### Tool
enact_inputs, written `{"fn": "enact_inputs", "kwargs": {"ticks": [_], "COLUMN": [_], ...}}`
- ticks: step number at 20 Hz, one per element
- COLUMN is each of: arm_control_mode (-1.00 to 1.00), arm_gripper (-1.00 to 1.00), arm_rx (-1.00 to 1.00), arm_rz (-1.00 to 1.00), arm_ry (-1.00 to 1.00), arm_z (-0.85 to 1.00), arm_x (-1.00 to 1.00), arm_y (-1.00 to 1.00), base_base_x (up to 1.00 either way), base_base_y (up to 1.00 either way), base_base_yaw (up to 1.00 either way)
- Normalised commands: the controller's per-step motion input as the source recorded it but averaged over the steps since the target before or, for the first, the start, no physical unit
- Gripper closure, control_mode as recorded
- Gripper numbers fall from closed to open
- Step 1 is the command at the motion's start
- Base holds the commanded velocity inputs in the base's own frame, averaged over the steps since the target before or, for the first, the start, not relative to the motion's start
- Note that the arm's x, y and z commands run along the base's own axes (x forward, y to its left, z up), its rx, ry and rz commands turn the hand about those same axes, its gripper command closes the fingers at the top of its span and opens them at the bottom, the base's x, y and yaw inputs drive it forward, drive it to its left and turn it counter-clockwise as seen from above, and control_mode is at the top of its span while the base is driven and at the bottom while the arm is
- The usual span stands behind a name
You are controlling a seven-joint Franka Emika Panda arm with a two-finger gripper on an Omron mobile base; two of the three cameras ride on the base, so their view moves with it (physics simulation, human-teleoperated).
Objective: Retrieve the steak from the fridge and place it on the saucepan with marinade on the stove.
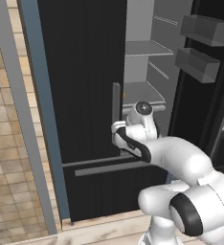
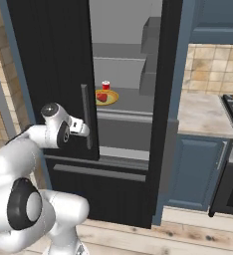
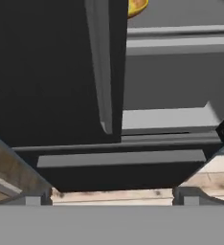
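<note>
Even, flat light is falling across all three rendered views, casting no hard shadows and leaving no glare. The fridge point(image 1: 85, 95) door is reading nearly featureless black, while its pale interior is staying softly lit. Edges are looking slightly jagged, and wall tiles at nine o'clock are appearing soft.

One fridge point(image 2: 54, 74), one steak point(image 2: 102, 97) on one yellow plate point(image 2: 112, 97), one red cup point(image 2: 106, 85), two door bins point(image 1: 197, 64).
</note>
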Motion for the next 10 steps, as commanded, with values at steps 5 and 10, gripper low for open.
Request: {"fn": "enact_inputs", "kwargs": {"ticks": [5, 10], "arm_control_mode": [-1.0, -1.0], "arm_gripper": [-1.0, -1.0], "arm_rx": [-0.17, 0.0], "arm_rz": [0.0, 0.07], "arm_ry": [0.21, 0.06], "arm_z": [0.12, 0.03], "arm_x": [0.69, 0.99], "arm_y": [0.0, 0.0], "base_base_x": [0.0, 0.0], "base_base_y": [0.0, 0.0], "base_base_yaw": [0.0, 0.0]}}
